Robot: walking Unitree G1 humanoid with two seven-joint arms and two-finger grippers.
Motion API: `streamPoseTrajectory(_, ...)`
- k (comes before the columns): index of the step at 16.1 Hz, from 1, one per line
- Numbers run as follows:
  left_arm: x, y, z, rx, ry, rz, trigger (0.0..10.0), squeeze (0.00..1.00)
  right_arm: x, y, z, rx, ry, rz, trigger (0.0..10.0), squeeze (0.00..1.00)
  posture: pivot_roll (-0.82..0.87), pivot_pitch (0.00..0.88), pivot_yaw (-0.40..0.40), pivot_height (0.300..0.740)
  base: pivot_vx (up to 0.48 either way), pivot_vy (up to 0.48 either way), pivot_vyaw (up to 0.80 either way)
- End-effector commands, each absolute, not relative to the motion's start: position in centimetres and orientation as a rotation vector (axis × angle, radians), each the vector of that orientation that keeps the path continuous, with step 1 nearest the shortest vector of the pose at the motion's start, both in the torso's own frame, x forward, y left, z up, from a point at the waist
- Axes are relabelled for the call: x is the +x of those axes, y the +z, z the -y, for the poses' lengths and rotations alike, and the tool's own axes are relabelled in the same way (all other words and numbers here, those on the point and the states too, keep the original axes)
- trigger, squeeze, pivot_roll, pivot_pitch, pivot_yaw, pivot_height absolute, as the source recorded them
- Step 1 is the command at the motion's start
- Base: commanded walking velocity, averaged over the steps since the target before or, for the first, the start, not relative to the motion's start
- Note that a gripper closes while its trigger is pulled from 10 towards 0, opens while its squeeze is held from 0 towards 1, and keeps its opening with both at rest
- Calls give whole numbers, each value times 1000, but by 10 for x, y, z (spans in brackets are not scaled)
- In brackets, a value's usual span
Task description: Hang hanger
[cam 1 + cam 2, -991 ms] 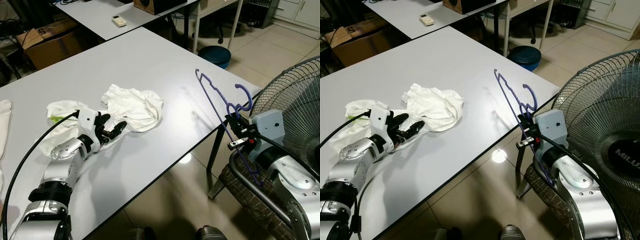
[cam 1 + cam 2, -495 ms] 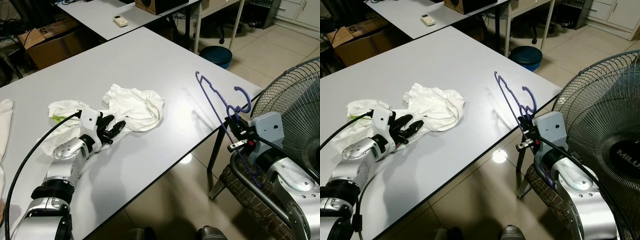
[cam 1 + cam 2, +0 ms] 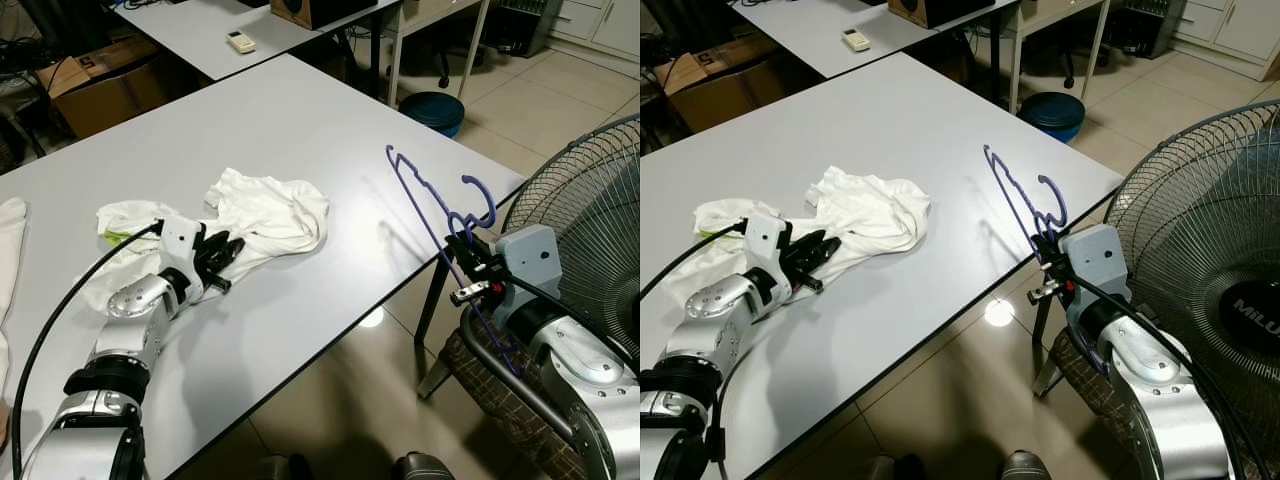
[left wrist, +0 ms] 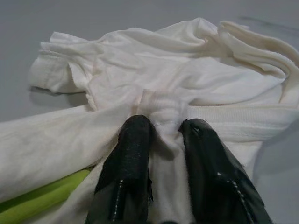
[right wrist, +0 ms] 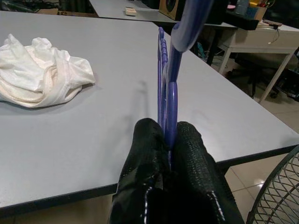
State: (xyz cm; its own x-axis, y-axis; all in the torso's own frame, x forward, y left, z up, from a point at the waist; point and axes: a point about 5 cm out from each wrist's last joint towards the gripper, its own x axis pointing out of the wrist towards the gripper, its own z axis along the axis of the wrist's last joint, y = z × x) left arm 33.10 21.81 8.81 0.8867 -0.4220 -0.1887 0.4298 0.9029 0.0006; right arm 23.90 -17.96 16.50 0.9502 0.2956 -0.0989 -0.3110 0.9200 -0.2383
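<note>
A crumpled white shirt (image 3: 265, 210) lies on the grey table (image 3: 300, 110). My left gripper (image 3: 222, 255) rests at the shirt's near edge. In the left wrist view its two black fingers (image 4: 133, 140) pinch a raised fold of the white cloth (image 4: 187, 79) between them. Off the table's right edge, my right gripper (image 3: 465, 250) is shut on a thin purple hanger (image 3: 425, 195). The hanger stands upright, its hook end up and its long arm reaching over the table corner. In the right wrist view the hanger (image 5: 161, 70) rises straight out of the closed fingertips (image 5: 149, 140).
A large fan (image 3: 590, 200) stands close at the right, with a chair with a plaid seat (image 3: 480, 370) below my right arm. A blue bin (image 3: 430, 110) sits on the floor beyond. A green strip (image 3: 113, 237) pokes from under the cloth. A second table behind carries a remote (image 3: 238, 41).
The left gripper's fingers, spread a second ago, have come together on a fold of the shirt. The right gripper and hanger have shifted slightly left, toward the table.
</note>
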Motion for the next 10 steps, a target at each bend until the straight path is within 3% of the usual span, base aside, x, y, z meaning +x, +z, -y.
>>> streamPoseTrajectory(1,331,87,-222,44,-426,-190,0,0,238,171,175,-261,330,-23,10000,0,-219,72,135,740,0,0,0)
streamPoseTrajectory(5,343,110,-215,19,-437,-89,0,0,239,172,177,-263,317,-19,10000,0,-214,75,138,740,0,0,0)
streamPoseTrajectory(8,365,152,-208,77,-465,27,0,0,243,173,178,-266,307,-10,10000,0,-206,73,135,740,0,0,0)
streamPoseTrajectory(10,383,208,-208,122,-484,177,0,0,245,176,179,-269,300,6,10000,0,-202,71,138,740,0,0,0)
